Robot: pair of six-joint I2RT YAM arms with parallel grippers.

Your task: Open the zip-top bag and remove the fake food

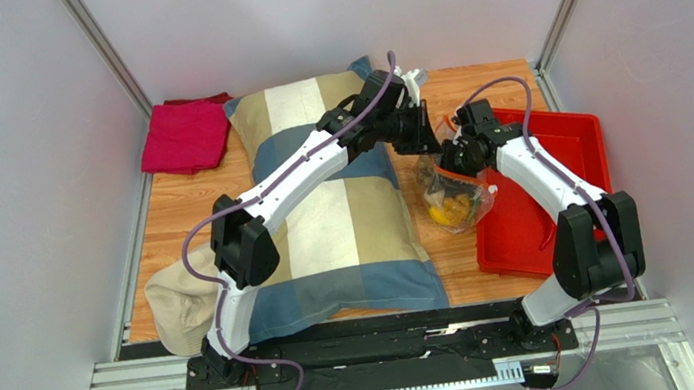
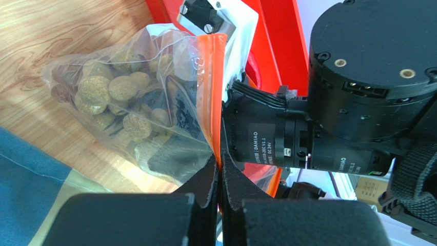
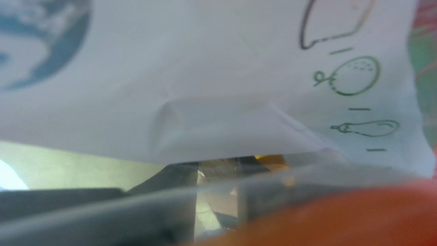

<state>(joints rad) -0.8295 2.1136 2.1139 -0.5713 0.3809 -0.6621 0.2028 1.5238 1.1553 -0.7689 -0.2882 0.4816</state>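
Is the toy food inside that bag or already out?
Inside: the fake food shows through the clear wall of the zip-top bag.

The top external camera is looking down from above and behind the arm bases, taking in the whole table [image 1: 183, 204] from well away; the bases are sitting at 6 o'clock, the zip-top bag [image 1: 458, 203] just off centre toward 3 o'clock; the left wrist camera is peering close along its own fingers [image 2: 202, 182] at that bag, with the right arm [image 2: 369, 77] filling 3 o'clock; the right wrist camera is pressing so near the bag's white label [image 3: 205, 61] that everything is blurring; all three are sharing the bag.
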